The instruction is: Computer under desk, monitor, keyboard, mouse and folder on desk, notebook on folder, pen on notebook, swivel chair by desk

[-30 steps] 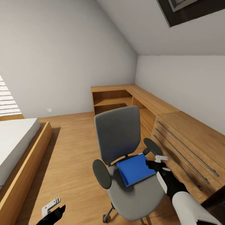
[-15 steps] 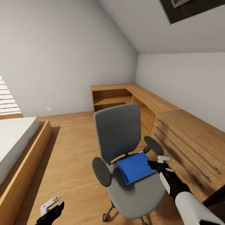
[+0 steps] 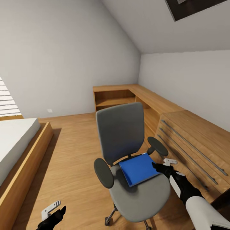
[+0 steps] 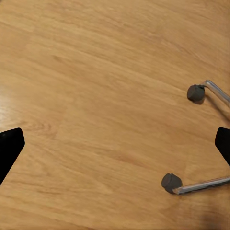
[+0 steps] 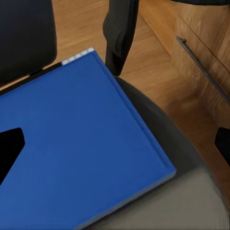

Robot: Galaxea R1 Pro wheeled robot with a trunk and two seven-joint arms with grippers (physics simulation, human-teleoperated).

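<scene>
My right claw (image 3: 163, 163) hangs released at the near corner of the folder (image 3: 139, 168), jaws spread. The folder lies flat on the swivel chair (image 3: 127, 150) seat, directly under the claw. Left claw (image 3: 52, 212) low over wooden floor (image 4: 96, 96), jaws apart, chair casters (image 4: 171, 182) off to the right.

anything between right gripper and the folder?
No. In the head view the right gripper sits at the folder's edge with nothing in between; the right wrist view shows bare blue cover between the open fingertips.
</scene>
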